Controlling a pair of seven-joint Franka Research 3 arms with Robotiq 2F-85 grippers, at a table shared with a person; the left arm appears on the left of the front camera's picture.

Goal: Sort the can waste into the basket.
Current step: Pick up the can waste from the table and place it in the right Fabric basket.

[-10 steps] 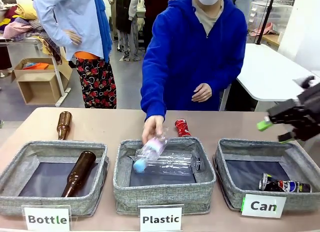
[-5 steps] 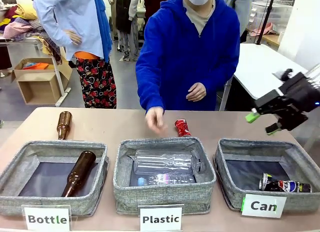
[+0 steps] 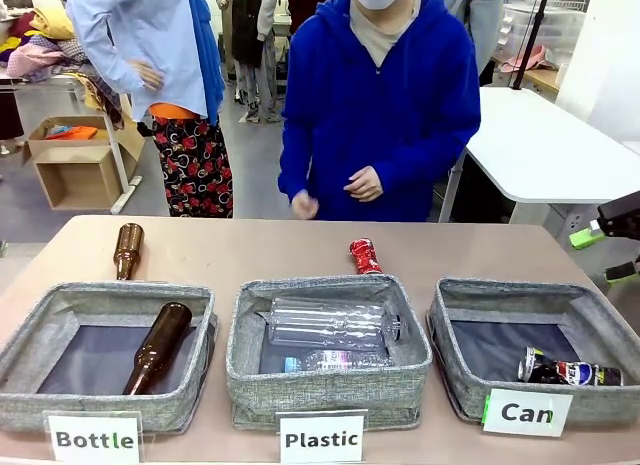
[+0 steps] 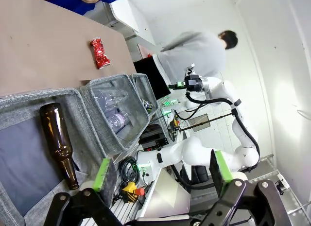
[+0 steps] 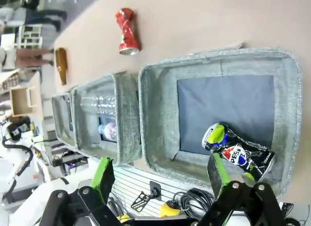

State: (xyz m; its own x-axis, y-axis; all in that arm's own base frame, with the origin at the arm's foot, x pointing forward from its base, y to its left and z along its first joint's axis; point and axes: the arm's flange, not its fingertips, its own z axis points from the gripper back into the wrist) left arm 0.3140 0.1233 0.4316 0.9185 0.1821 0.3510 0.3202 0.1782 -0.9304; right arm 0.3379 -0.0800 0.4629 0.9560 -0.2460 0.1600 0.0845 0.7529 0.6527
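Observation:
A crushed red can [image 3: 365,255] [image 5: 126,31] [image 4: 100,53] lies on the table just behind the middle basket. The black-blue can [image 3: 568,371] [image 5: 238,150] rests on the dark floor of the grey "Can" basket [image 3: 445,320] [image 5: 158,95], at its front right corner. My right gripper [image 3: 605,255] [image 5: 160,173] hangs open and empty at the far right, above and beyond that basket's right rim. My left gripper [image 4: 163,170] is open with nothing between its fingers, off to the left of the left basket.
The "Plastic" basket [image 3: 240,335] holds two clear bottles. The "Bottle" basket [image 3: 30,330] holds a brown bottle [image 3: 158,347]; another brown bottle [image 3: 127,249] lies behind it. A person in a blue hoodie [image 3: 380,115] stands at the far edge, hands drawn back.
The person let a small plastic bottle fall into the Plastic basket and pulled the hand back. My right gripper moved right, toward the picture's edge, still open.

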